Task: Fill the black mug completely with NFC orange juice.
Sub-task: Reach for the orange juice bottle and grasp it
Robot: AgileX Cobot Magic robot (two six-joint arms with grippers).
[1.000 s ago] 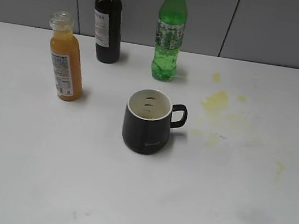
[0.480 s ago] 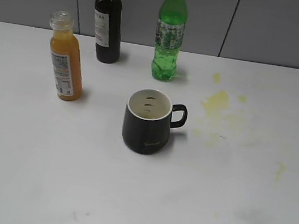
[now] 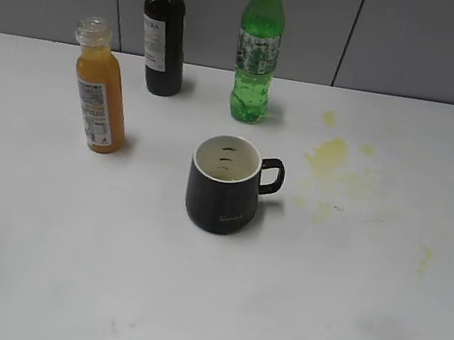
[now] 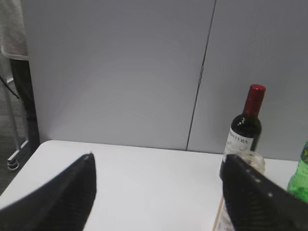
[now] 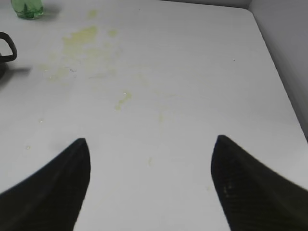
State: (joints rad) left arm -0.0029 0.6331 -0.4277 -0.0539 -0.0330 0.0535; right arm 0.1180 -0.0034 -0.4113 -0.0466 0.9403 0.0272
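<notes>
The black mug point(image 3: 223, 194) stands upright mid-table, handle to the right, its white inside showing a few dark marks. Only its handle point(image 5: 6, 48) shows in the right wrist view. The NFC orange juice bottle point(image 3: 99, 98) stands uncapped at the left, nearly full. In the left wrist view its mouth point(image 4: 257, 160) peeks out behind the right finger. My left gripper point(image 4: 159, 159) is open and empty above the table's left part. My right gripper point(image 5: 150, 140) is open and empty over the right part. Neither gripper shows in the exterior view.
A dark wine bottle point(image 3: 164, 37) and a green soda bottle point(image 3: 257, 53) stand at the back by the grey wall. Yellowish stains point(image 3: 328, 152) mark the table right of the mug. The table's right edge point(image 5: 279, 82) is near the right gripper.
</notes>
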